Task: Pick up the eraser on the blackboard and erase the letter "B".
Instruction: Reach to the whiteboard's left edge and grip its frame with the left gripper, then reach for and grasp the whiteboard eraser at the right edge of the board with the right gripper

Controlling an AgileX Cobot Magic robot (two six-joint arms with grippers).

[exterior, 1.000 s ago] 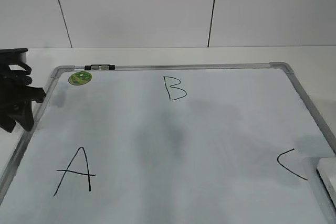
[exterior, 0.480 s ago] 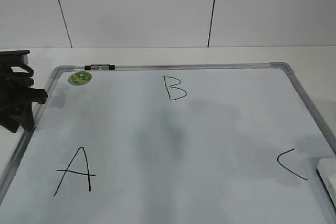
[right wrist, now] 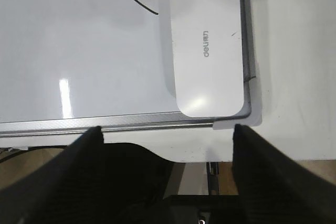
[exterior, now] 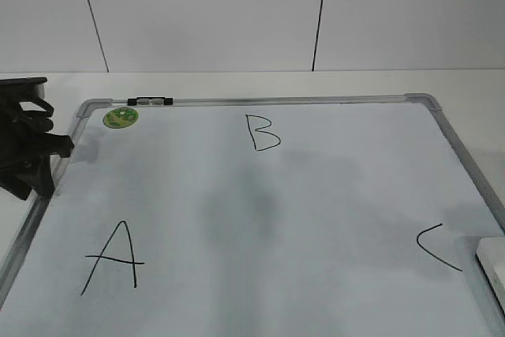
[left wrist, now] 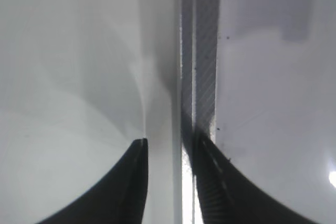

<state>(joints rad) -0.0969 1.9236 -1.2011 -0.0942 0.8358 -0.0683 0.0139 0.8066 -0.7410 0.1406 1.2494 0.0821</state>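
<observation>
Since a second ago my black left gripper (exterior: 28, 155) has crept slightly right along the grey-framed pale blackboard (exterior: 260, 211); its fingers stand narrowly parted, empty, straddling the frame. My right gripper (right wrist: 168, 135), spread wide, hangs above the white rounded-rectangular plastic eraser (right wrist: 208, 43) marked "deli", lying lengthwise along the board's edge beside the "C" (exterior: 439, 247). The thin black marker letter "B" (exterior: 262, 132) stands untouched near the far rail.

White rounded-rectangular eraser (right wrist: 208, 43) lying flat in the near right corner of the blackboard (exterior: 260, 101), a pale board with grey frame lying flat on the bench. Thin black letter "B" (exterior: 262, 132), intact, near the board's far edge, centre.
</observation>
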